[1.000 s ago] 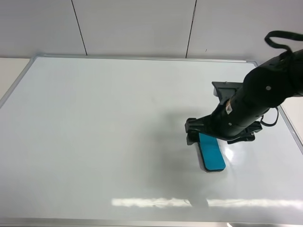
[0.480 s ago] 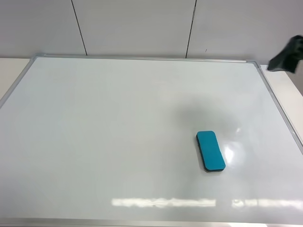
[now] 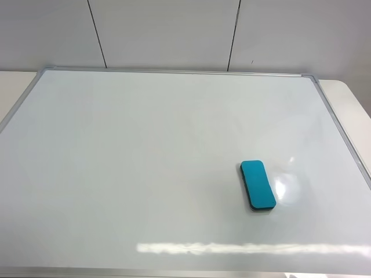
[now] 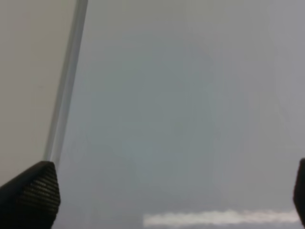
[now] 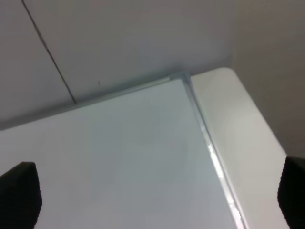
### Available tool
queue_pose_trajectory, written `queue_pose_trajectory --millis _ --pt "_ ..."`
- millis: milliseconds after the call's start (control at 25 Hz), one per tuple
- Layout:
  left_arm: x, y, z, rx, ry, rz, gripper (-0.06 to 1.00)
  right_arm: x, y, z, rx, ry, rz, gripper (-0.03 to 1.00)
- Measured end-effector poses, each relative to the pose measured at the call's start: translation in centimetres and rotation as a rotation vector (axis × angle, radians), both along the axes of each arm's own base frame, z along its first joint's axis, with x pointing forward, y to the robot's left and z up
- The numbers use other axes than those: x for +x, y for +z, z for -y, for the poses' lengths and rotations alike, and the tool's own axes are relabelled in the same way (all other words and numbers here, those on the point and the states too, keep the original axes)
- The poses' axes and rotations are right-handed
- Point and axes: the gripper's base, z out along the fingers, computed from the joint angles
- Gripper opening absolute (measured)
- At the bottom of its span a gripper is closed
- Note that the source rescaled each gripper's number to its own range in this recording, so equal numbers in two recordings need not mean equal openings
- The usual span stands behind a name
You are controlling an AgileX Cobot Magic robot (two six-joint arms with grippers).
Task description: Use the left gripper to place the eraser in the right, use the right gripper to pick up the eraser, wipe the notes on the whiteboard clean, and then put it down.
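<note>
1. While the eraser lies flat on the whiteboard, teal top up, toward the right and nearer the front edge, nothing grips it and no arm shows in the high view.
2. No red notes can be seen anywhere on the board; the surface reads as clean white apart from glare, so the wiping looks done.
3. With the eraser resting free on the board, the put-down also appears complete; little or nothing seems left.
4. Left gripper: fingertips sit at opposite edges of its wrist view, spread wide, empty, above the board's framed edge.
5. Right gripper: fingertips likewise wide apart, empty, looking down at a far corner of the board.
</note>
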Motion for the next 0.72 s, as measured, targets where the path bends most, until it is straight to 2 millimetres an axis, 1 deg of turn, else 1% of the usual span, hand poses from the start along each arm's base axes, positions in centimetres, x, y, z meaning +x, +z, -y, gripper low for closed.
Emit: queue_pose_trajectory --millis 80,120,160,280,360,440,560,640,720 --pt "0.0 0.0 0.0 0.0 0.0 0.0 1.0 -2.6 -0.6 0.4 -0.022 -0.056 0.054 1.0" --pt "0.0 0.0 0.0 0.0 0.0 0.0 1.0 -3.4 -1.0 0.6 -0.033 -0.082 0.044 1.0" --pt "0.0 0.0 0.0 0.0 0.0 0.0 1.0 -3.8 -1.4 0.8 -0.043 -0.102 0.024 1.0" --pt "0.0 0.0 0.0 0.0 0.0 0.0 1.0 -4.0 -2.5 1.0 -0.097 -0.108 -0.105 1.0" --pt "0.0 0.0 0.0 0.0 0.0 0.0 1.0 -3.8 -2.9 1.0 -0.153 -0.092 -0.136 1.0" --pt "0.0 0.0 0.0 0.0 0.0 0.0 1.0 -3.1 -3.6 1.0 -0.189 -0.075 -0.151 1.0" --pt "0.0 0.0 0.0 0.0 0.0 0.0 1.0 -1.4 -5.5 0.6 -0.17 -0.022 -0.167 1.0" --pt "0.0 0.0 0.0 0.0 0.0 0.0 1.0 -0.9 -6.7 0.2 -0.157 0.027 -0.208 1.0" --pt "0.0 0.0 0.0 0.0 0.0 0.0 1.0 -0.7 -7.2 0.1 -0.162 0.054 -0.229 1.0"
